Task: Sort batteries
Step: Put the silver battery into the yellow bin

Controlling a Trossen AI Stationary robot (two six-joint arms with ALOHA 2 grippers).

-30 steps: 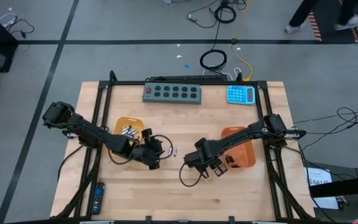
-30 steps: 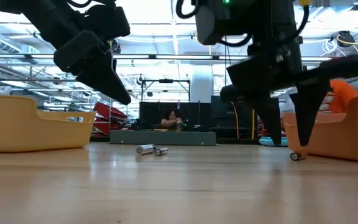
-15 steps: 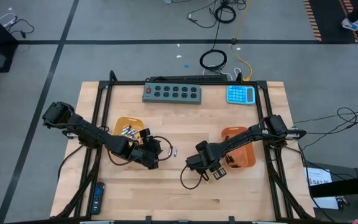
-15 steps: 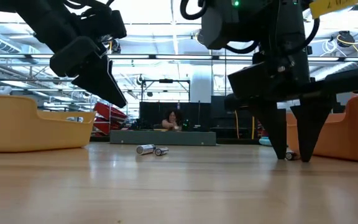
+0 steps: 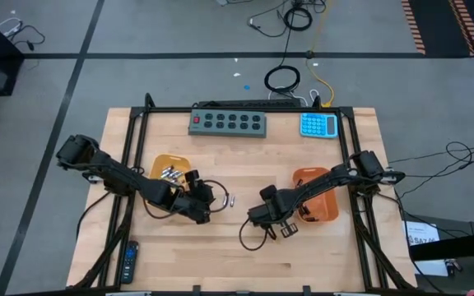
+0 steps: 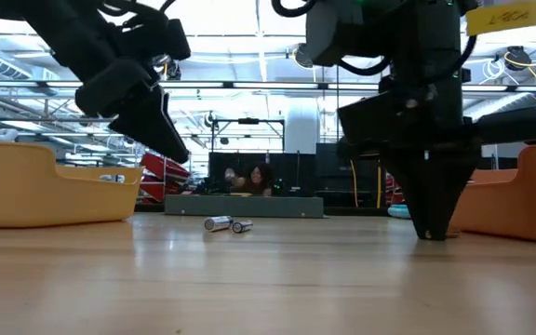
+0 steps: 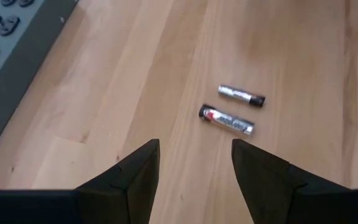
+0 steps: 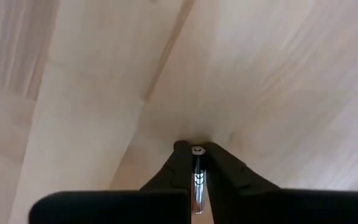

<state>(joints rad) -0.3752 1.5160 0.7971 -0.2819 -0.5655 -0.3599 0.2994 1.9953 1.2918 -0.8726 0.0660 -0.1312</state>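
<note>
Right gripper [image 6: 428,233] has closed since half a second ago: its fingers straddled a small battery on the wood then, now they are pinched together with tips down at the table [image 5: 245,168] surface. Left arm barely moved.

Left to right:

- Left orange tray [image 5: 169,171]: a few silvery batteries in the tray [image 5: 169,173].
- Left gripper [image 7: 194,163]: hovers above the table just right of that tray, fingers moderately apart, holding nothing. Low view shows it well clear of the surface.
- Two loose batteries [image 7: 235,110] lie side by side on the bare wood just ahead of the left gripper, nearly parallel, close but apart; one plain silver with a dark end, one with a red-marked label. In the high view they sit between the two grippers, nearer the left one.
- Right gripper: the wrist view shows one slim silvery battery [image 8: 197,177] clamped between the fingertips, end cap facing the table, long axis running back between the fingers. Tips are at or just off the surface; cannot tell which.
- Right orange tray [image 5: 319,197]: just right of the right gripper, partly covered by the right arm; contents not readable.

Back edge of table: grey power strip [image 5: 228,122] and blue calculator [image 5: 318,125].
</note>
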